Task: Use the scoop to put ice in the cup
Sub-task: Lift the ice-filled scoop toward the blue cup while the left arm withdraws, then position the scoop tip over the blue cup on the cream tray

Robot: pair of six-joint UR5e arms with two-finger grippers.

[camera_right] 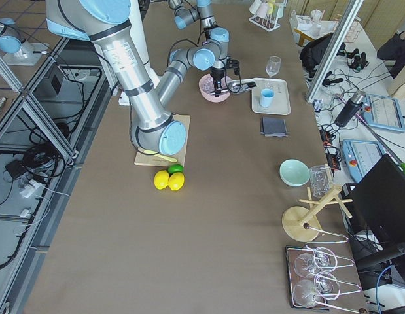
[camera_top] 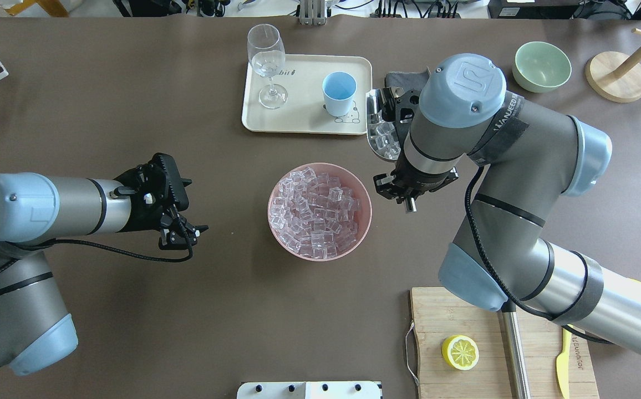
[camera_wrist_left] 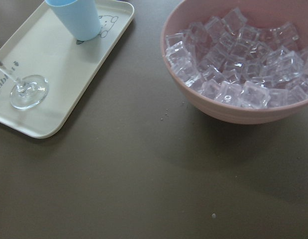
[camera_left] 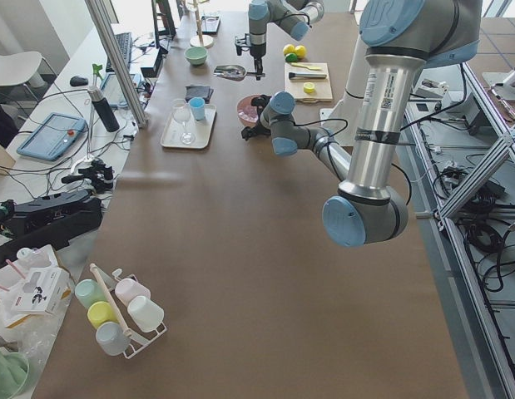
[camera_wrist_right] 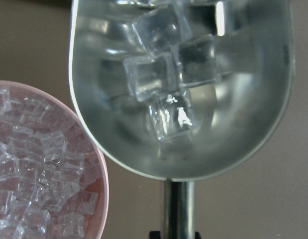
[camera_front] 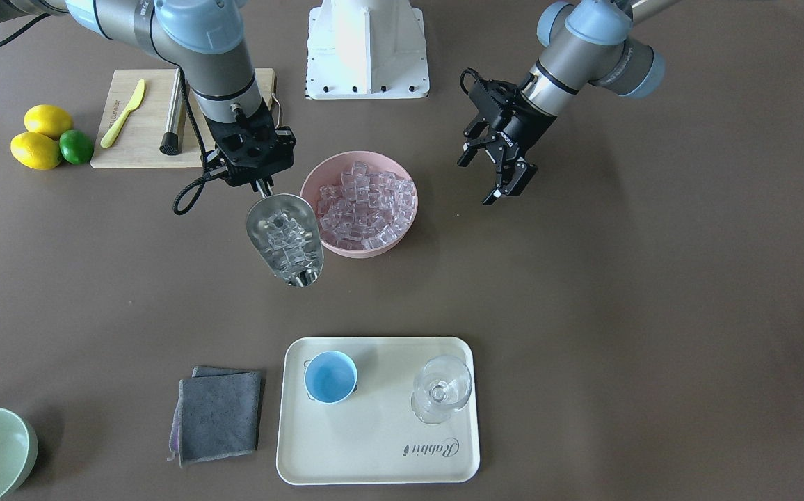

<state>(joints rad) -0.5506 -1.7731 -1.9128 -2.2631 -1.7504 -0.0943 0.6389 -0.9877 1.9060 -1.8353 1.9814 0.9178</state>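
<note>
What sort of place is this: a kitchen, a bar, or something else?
Most likely a robotics laboratory, not a real kitchen. A left arm and a right arm work at one long table, a teach pendant lies beside it, and the pink bowl of ice seems a prop.

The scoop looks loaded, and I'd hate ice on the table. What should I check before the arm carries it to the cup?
1. Load: ok. Several ice cubes lie in the scoop.
2. Grip: ok. The right gripper is shut on the scoop's handle.
3. Target: ok. The cup stands upright and empty on the tray.
4. Scoop over the cup: not ok. It hangs short of the tray, beside the pink bowl.
5. Neighbour: ok. The wine glass stands apart from the cup.
6. Other arm: ok. The left gripper is open, away from the tray.
</note>
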